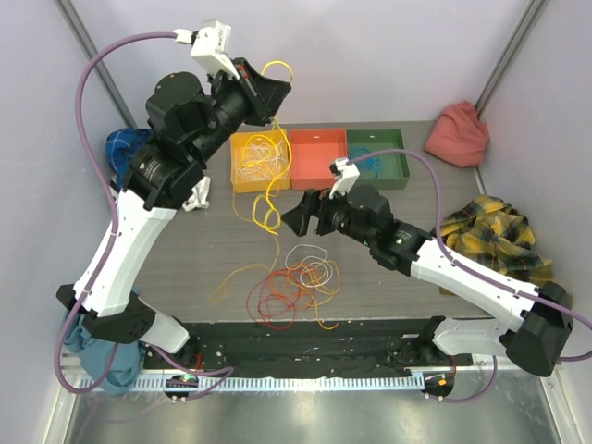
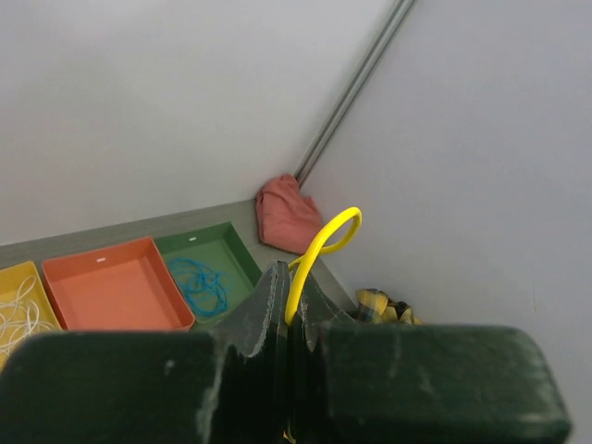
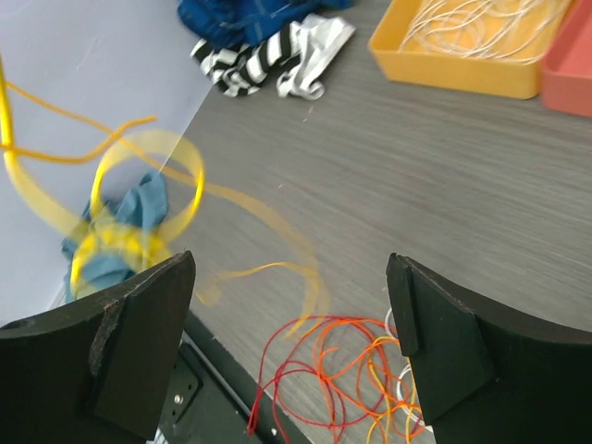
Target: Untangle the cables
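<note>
The left hand (image 1: 266, 92) is raised high above the desk (image 1: 199, 245) and clenched on a yellow cable (image 1: 268, 215). A short loop of the cable stands up past the hand's fingertips. The rest hangs straight down below the hand, passes in front of the yellow tray (image 1: 237, 181), and ends in loose curls near the desk. A white cable (image 1: 259, 166) lies coiled inside that tray.

Below the hanging strand, the other cables (image 1: 294, 282), red, orange and white, lie in a loose tangled heap on the desk.

The right hand (image 1: 298, 217) is released, with its jaws wide and nothing between them. It hovers well above the desk, just beyond the heap. The yellow strand hangs just to the left of this hand and is blurred in the right wrist view.
</note>
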Controlling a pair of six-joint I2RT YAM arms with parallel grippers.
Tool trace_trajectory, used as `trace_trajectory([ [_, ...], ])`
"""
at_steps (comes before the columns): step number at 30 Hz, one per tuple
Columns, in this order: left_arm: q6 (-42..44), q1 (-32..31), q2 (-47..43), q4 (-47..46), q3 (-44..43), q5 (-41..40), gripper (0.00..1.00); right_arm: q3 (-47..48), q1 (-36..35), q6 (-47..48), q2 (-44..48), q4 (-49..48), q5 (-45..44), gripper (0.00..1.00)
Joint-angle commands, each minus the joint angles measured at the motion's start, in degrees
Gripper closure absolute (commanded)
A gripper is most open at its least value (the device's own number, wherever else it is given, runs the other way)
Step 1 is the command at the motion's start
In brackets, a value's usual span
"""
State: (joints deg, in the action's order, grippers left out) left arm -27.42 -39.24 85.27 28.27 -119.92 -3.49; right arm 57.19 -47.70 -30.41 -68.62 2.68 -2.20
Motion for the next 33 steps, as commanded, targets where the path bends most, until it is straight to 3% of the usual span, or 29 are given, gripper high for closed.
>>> trace_trajectory([
  [1,0.4,0.1,-0.5,-0.4,-3.1,0.1,1.0,-3.5,-1.7,0.8,1.2,-10.4,4.0,0.06],
  [7,-1.2,0.1,0.3,0.6,-5.0,1.9,1.0,-5.9,-2.5,0.0,-2.3,-16.8,6.9,0.06],
  [15,-2.7,0.0,0.1,1.3,-7.2,3.2,1.0,-4.3,-3.3,4.0,-8.5,-18.1,6.2,0.07],
  [22,-6.0,0.0,0.5,0.6,-7.3,7.2,1.0,-1.3,-6.0,12.1,-16.5,-18.0,-3.9,0.08],
  [24,-6.2,0.0,0.4,0.7,-7.3,7.6,1.0,-0.9,-6.1,12.8,-19.8,-18.4,-6.0,0.12],
  [28,-5.3,0.0,0.1,2.1,-7.3,6.7,1.0,0.4,-6.1,12.3,-21.9,-16.8,-7.2,0.43],
  [31,-4.5,0.0,-0.5,2.0,-6.5,5.9,1.0,-1.4,-6.0,12.3,-20.0,-17.1,-10.2,0.47],
  [33,-4.2,0.0,-0.9,1.5,-5.9,5.8,1.0,-1.9,-6.0,12.5,-18.7,-16.5,-10.5,0.38],
])
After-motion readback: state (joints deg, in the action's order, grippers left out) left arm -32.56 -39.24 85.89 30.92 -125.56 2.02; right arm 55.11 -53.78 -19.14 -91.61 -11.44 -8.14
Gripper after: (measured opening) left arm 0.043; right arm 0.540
